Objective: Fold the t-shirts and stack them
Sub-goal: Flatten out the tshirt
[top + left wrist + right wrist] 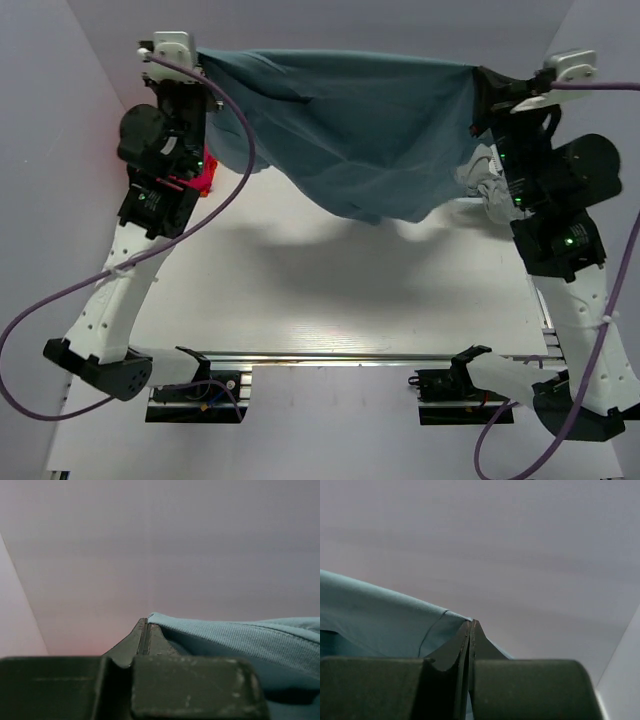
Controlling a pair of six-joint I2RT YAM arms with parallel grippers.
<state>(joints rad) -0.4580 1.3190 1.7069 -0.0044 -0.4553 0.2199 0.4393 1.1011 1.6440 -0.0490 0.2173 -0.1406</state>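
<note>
Teal t-shirt (pixel 370 130) hangs stretched btwn both grippers, up over the table (pixel 350 300). L gripper (pixel 203 62) is pinched tight on one top corner, R gripper (pixel 480 78) clamped on the other. Cloth sags in the middle.

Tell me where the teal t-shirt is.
In the top view the teal t-shirt hangs spread above the far side of the table, its upper edge held at each end by the left gripper and the right gripper.
</note>
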